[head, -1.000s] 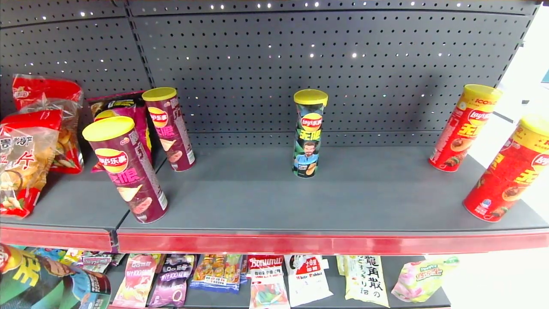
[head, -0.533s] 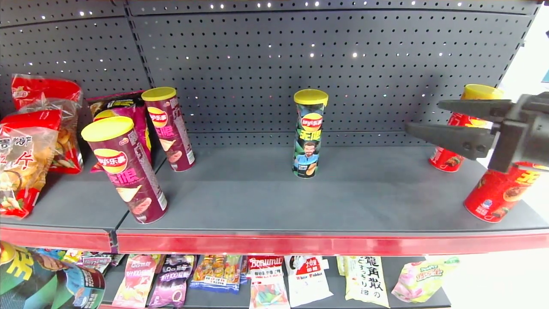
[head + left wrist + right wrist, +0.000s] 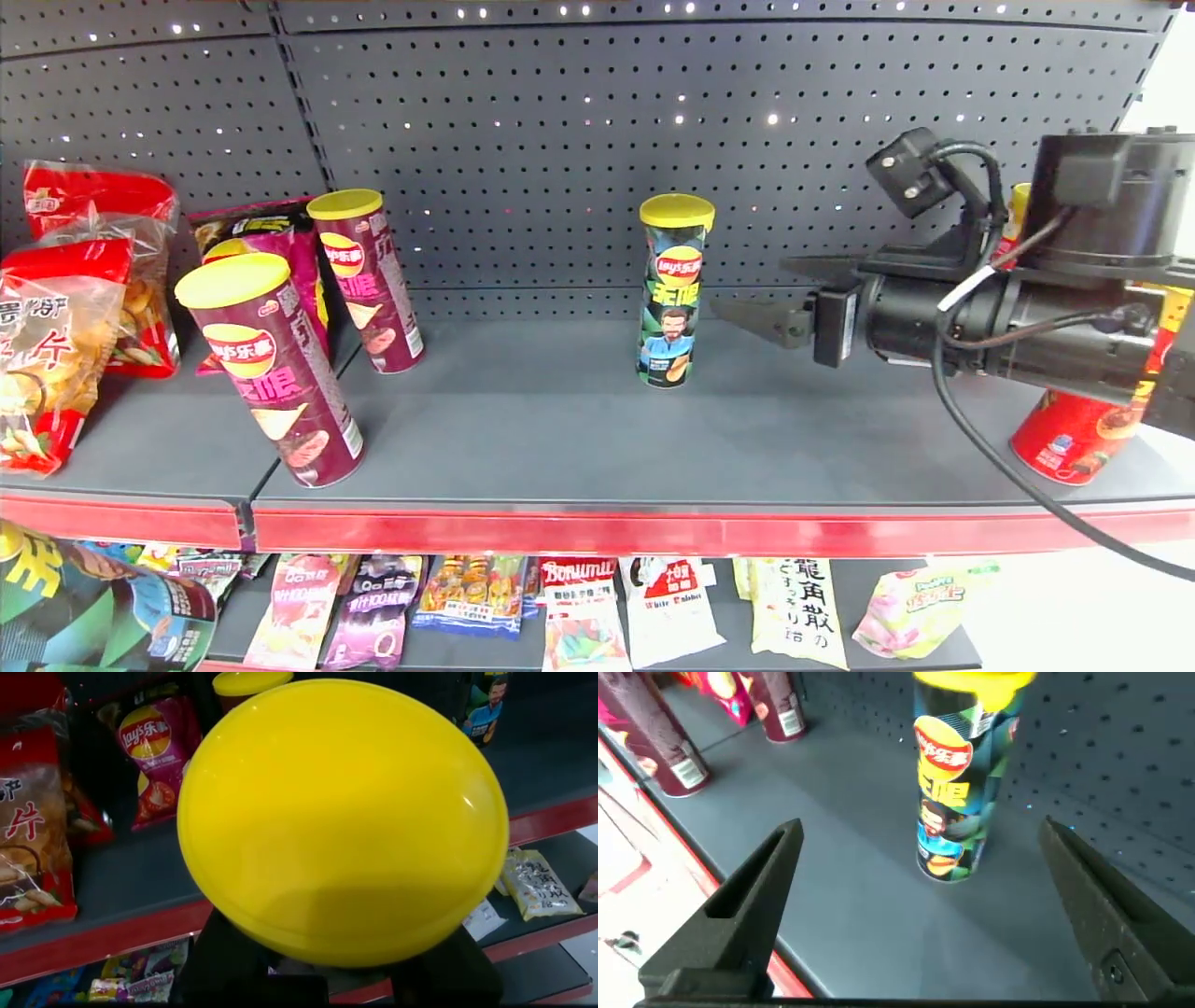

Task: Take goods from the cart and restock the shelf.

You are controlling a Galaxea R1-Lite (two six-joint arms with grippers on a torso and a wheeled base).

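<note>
Green cans (image 3: 674, 289) 2 (left gripper (image 3: 336, 985) pinches one), maroon cans (image 3: 271, 373) 2, red cans (image 3: 1064, 439) 2; right gripper (image 3: 754, 286) spread.

The right arm (image 3: 1018, 327) is a black cylinder topped by a boxy camera (image 3: 904, 173), with looping black cables (image 3: 935, 371), one white-tagged. The right gripper (image 3: 920, 826) has dark grey wedge fingers (image 3: 738, 915).

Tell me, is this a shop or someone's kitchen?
Most likely a shop's snack aisle: a pegboard-backed shelf with a red front strip, chip cans standing along it, and snack bags laid out below.
</note>
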